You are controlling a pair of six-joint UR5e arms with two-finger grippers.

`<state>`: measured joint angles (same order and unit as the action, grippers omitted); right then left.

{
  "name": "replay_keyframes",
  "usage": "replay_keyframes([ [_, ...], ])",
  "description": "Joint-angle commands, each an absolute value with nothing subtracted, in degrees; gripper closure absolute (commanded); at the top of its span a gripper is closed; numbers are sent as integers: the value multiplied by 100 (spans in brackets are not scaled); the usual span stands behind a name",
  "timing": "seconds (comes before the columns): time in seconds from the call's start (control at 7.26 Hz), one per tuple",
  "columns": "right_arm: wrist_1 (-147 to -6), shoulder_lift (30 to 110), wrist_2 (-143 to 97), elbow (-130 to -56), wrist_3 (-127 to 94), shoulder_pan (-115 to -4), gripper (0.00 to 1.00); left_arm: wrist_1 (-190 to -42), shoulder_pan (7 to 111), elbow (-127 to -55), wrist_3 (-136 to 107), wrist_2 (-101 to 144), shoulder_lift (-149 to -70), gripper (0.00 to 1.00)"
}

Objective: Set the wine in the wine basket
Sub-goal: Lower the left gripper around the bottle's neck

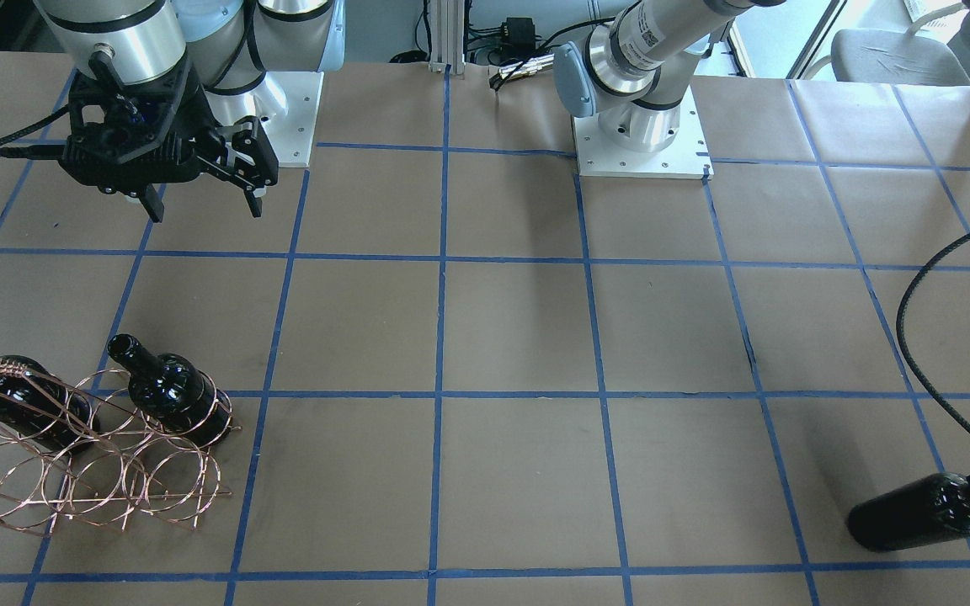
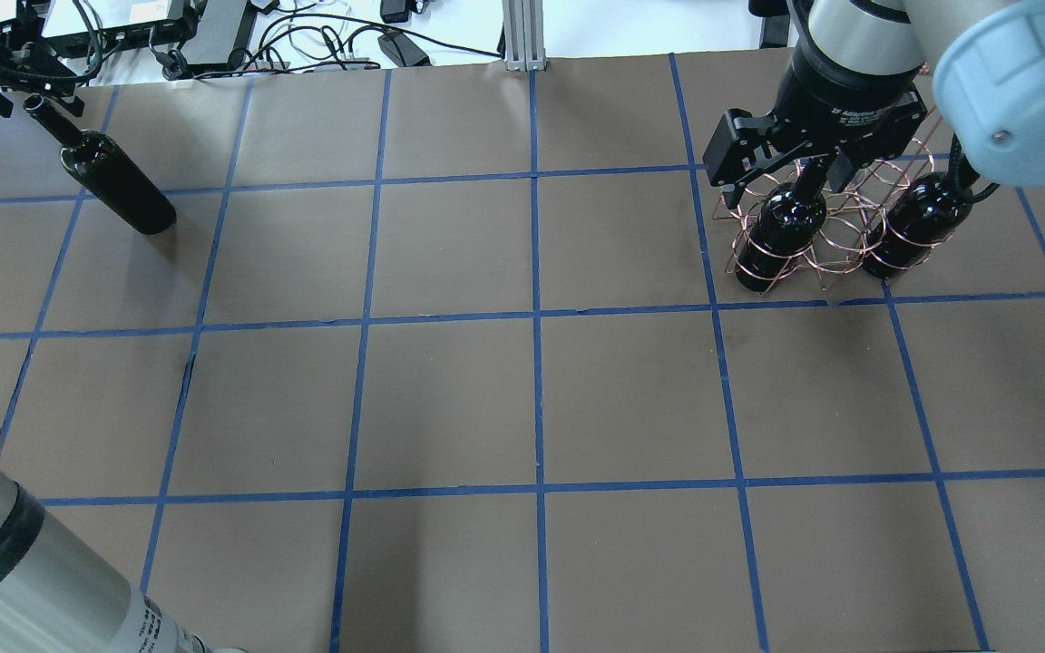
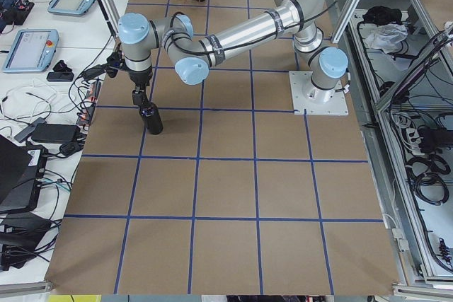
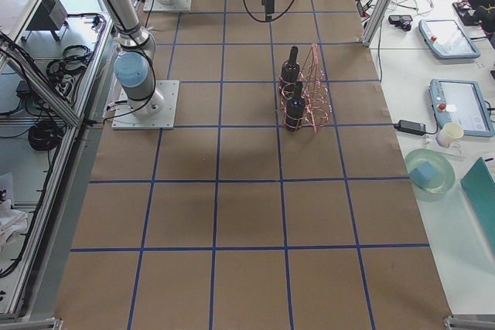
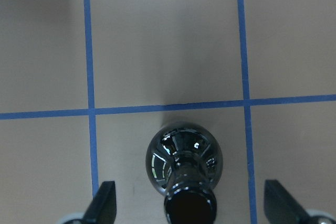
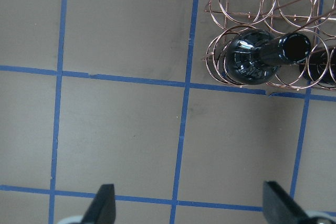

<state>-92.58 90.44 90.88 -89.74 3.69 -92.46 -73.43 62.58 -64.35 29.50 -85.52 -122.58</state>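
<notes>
A near-black wine bottle stands on the table at the far left, also in the left wrist view. My left gripper is open, with its fingers on either side of the bottle's neck and not touching it. The copper wire wine basket sits at the far right and holds two more bottles. My right gripper is open and empty, raised above the table on the robot's side of the basket.
The brown table carries a blue tape grid. The left arm's black cable loops over the table near the standing bottle. Cables and boxes lie beyond the far edge.
</notes>
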Motion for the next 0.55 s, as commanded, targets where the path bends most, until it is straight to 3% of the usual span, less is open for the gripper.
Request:
replay_keyframes([
  [0.0, -9255, 9044, 9088, -8974, 369, -9246, 0, -7094, 6258, -6460, 2927, -8447, -12409, 6],
  [0.14, -9255, 9044, 9088, -8982, 369, -9246, 0, -7041, 6258, -6469, 2927, -8429, -12436, 7],
  [0.41, -9264, 9044, 9079, -9035, 369, -9246, 0, -7049, 6258, -6513, 2936, -8438, -12437, 25],
])
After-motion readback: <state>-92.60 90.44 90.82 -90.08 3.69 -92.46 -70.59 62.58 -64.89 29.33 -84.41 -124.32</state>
